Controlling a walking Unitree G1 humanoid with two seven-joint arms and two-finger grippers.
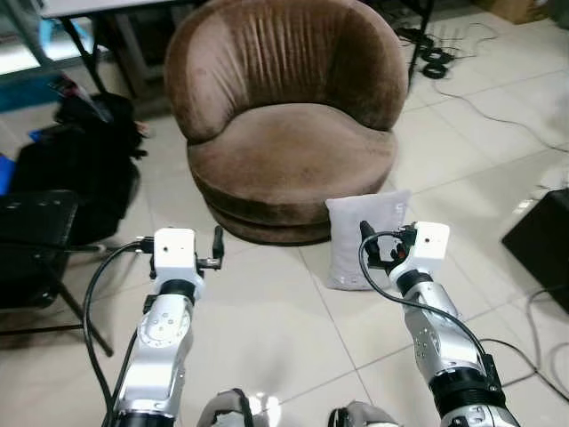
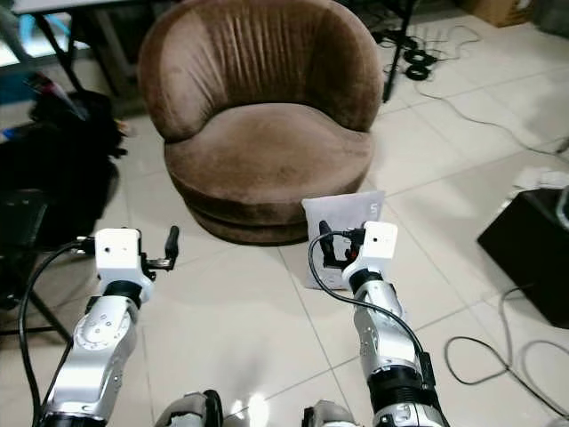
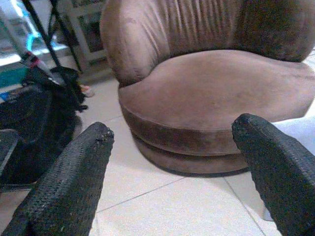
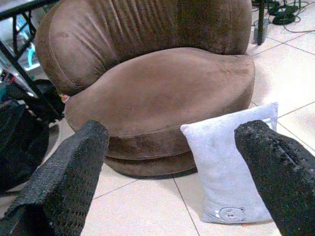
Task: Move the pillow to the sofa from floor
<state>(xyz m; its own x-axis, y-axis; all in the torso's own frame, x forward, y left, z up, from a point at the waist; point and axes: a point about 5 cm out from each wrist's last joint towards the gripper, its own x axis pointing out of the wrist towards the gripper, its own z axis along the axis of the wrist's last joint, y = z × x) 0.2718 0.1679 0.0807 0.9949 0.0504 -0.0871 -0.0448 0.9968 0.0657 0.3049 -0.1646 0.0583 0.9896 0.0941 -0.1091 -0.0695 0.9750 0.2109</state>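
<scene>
1. Left eye view: the pillow (image 1: 363,238), pale grey, stands on edge on the tiled floor (image 1: 267,329), leaning against the base of the brown sofa (image 1: 289,116). The right gripper (image 1: 378,245) hovers just in front of the pillow; the left gripper (image 1: 216,249) is well to its side.
2. Right eye view: a black case (image 2: 533,253) sits on the floor beyond the right arm, with cables (image 2: 498,356) nearby.
3. Left wrist view: the left jaws are spread wide, holding nothing; the sofa's base lies between them and a sliver of pillow shows behind one finger (image 3: 275,167).
4. Right wrist view: the right jaws are spread wide and empty; the pillow stands ahead, nearer one finger (image 4: 280,172).
</scene>
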